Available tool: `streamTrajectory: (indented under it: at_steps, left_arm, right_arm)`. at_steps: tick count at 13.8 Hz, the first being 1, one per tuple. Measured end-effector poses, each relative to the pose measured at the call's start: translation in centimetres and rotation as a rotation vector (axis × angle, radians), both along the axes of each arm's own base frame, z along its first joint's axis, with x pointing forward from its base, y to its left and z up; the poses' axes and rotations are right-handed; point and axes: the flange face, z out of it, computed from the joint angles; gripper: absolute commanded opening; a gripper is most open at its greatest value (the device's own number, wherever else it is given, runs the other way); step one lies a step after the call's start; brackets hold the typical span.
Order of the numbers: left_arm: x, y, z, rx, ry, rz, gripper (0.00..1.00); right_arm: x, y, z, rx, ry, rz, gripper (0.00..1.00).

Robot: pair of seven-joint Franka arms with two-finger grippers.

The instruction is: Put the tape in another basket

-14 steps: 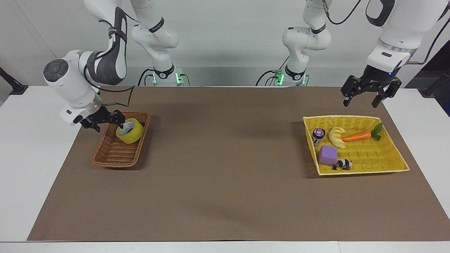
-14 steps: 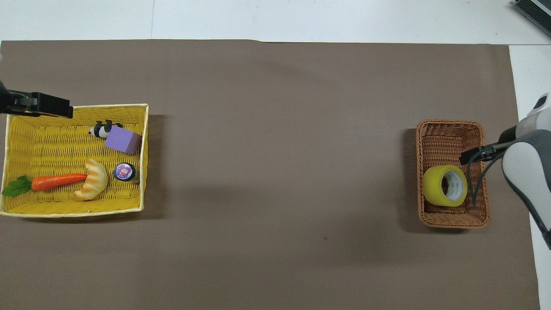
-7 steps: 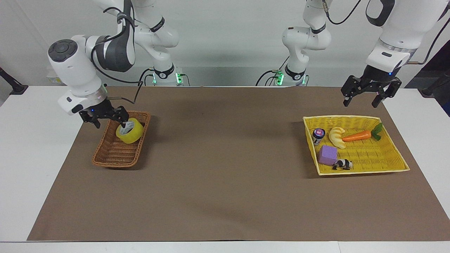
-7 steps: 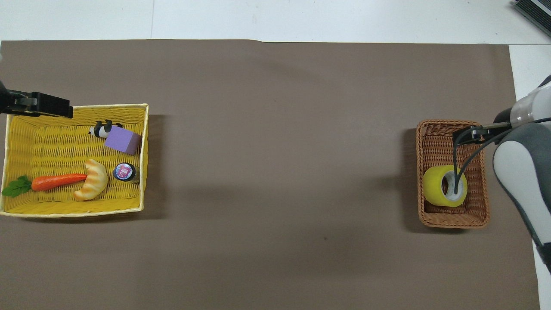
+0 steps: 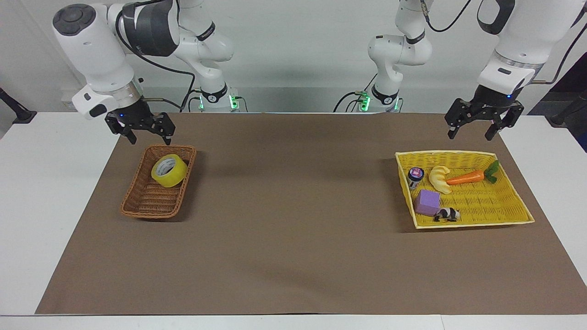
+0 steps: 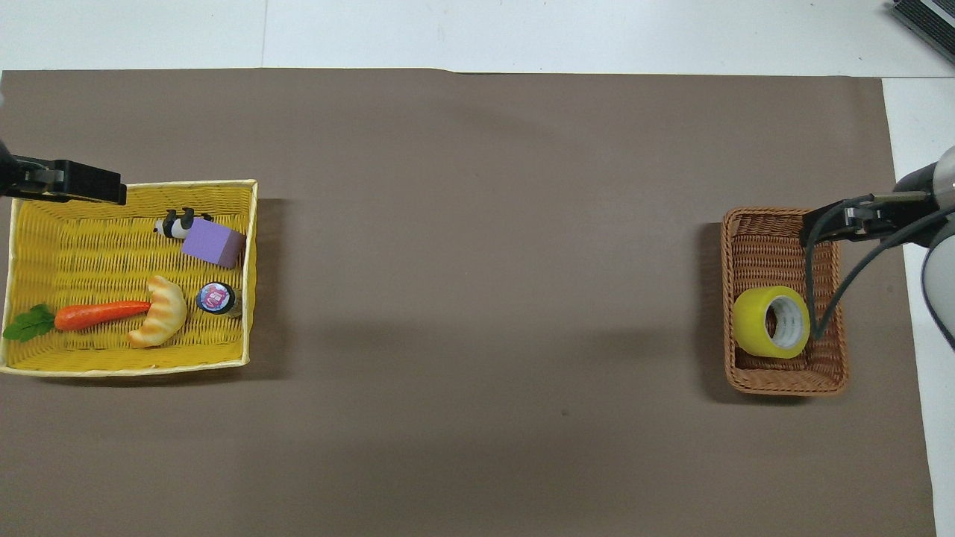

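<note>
The yellow tape (image 5: 169, 171) lies tilted in the dark brown wicker basket (image 5: 149, 201), at its end nearer to the robots. It also shows in the overhead view (image 6: 771, 321), in the same basket (image 6: 768, 242). My right gripper (image 5: 150, 137) is open and empty, raised above this basket and clear of the tape. My left gripper (image 5: 470, 135) is open and empty, waiting in the air over the yellow basket (image 5: 486, 204).
The yellow basket (image 6: 252, 224) holds a carrot (image 5: 465, 178), a croissant (image 5: 439, 178), a small jar (image 5: 415, 177), a purple block (image 5: 427, 202) and a panda figure (image 5: 447, 214). A brown mat (image 5: 293, 206) covers the table between the two baskets.
My right gripper has risen from beside the tape, up out of the brown basket. The tape stays in the basket. The left arm has not moved.
</note>
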Motion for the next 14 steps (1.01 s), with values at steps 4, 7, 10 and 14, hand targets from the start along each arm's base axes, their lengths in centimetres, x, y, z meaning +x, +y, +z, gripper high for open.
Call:
streamTrajectory:
  at_steps: [4,7,10,14]
  left_arm:
    - [0.0,0.0,0.0,0.0,0.0,0.0,1.0]
    - [0.0,0.0,0.0,0.0,0.0,0.0,1.0]
    - [0.0,0.0,0.0,0.0,0.0,0.0,1.0]
    - [0.0,-0.1,0.0,0.0,0.0,-0.001,1.0]
  right_arm:
    - [0.1,0.0,0.8,0.0,-0.002,-0.001,1.0]
    - [0.1,0.0,0.7,0.0,0.0,-0.001,1.0]
    - [-0.2,0.0,0.8,0.0,0.024,-0.004,1.0]
    - [-0.5,0.0,1.5,0.0,0.039,-0.013,1.0]
